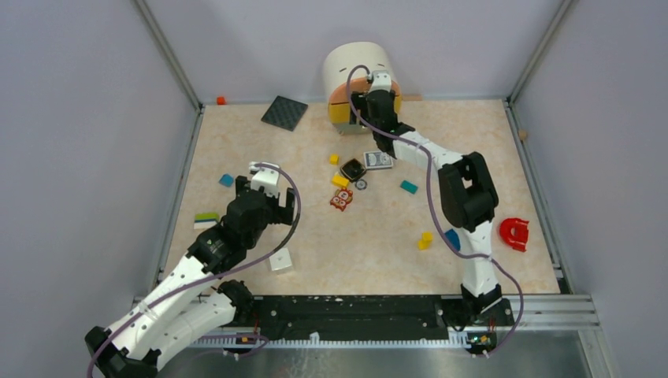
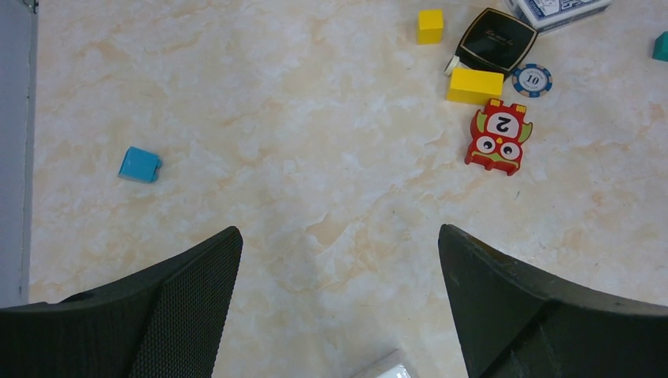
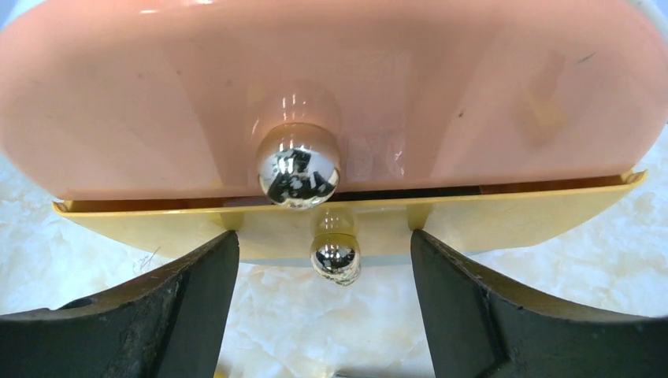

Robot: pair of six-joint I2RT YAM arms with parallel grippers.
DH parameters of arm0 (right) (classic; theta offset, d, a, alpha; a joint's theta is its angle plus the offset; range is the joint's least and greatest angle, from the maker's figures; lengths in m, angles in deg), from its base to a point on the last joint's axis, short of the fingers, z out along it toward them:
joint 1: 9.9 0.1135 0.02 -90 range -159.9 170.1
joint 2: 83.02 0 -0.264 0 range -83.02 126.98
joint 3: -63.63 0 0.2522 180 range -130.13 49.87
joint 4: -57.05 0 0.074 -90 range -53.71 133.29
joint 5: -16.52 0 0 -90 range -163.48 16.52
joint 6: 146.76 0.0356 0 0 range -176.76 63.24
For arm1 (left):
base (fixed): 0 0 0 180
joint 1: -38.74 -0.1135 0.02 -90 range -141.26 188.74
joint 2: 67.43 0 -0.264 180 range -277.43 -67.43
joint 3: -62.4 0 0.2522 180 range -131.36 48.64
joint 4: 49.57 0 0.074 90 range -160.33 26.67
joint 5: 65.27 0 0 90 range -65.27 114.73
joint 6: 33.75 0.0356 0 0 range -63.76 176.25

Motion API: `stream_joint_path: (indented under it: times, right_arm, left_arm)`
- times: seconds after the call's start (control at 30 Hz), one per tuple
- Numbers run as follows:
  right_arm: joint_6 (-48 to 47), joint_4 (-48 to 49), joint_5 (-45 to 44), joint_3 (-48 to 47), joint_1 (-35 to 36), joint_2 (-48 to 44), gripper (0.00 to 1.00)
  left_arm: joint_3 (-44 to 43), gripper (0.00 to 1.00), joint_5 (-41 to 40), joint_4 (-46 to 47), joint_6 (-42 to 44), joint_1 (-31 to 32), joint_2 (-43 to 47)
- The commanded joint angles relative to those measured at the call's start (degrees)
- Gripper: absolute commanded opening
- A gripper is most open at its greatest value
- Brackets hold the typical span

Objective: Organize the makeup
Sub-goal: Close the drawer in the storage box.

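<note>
At the back of the table, the right gripper is facing the front of a cream round organiser. Its jaws are standing apart on either side of the small chrome knob on the yellow drawer, and neither finger is touching the knob. Nothing is gripped. Just above, the pink drawer is filling most of the right wrist view, with its larger chrome knob sitting over the small one.

Over on the left side, the left gripper is hanging above bare tabletop with its jaws spread wide and holding nothing. A blue block is lying off to its side.

Near the middle of the table, in front of the organiser, the black square compact is lying flat and closed, well apart from both grippers. It is sitting between a small yellow cube and a blue-backed card deck. A longer yellow block and a poker chip are lying just beside its near edge, and a red owl tile is resting a little closer in.
</note>
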Motion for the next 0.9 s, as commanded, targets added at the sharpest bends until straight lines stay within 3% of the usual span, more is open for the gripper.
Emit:
stream_joint_path:
  times: [0.0, 0.2, 0.4, 0.6, 0.87]
  right_arm:
    - [-4.3, 8.7, 3.4, -2.3, -1.2, 1.2, 0.79]
    - [-8.3, 16.4, 4.3, 1.6, -1.3, 1.0, 0.79]
    - [-7.5, 15.0, 8.8, 6.6, -1.2, -2.7, 0.79]
    - [-6.0, 16.0, 7.9, 12.6, -1.3, -4.4, 0.78]
    - [-5.2, 9.5, 3.0, 3.6, -1.4, 3.2, 0.75]
  left_arm:
    - [0.5, 0.99, 1.2, 3.1, 0.7, -0.5, 0.6]
    - [0.7, 0.99, 1.5, 3.3, 0.7, -1.1, 0.7]
    - [0.8, 0.99, 2.5, 3.4, 0.9, -1.5, 0.9]
    - [0.7, 0.99, 3.1, 3.5, 0.9, -1.9, 0.8]
    - [0.8, 0.99, 3.5, 3.7, 1.0, -2.1, 0.6]
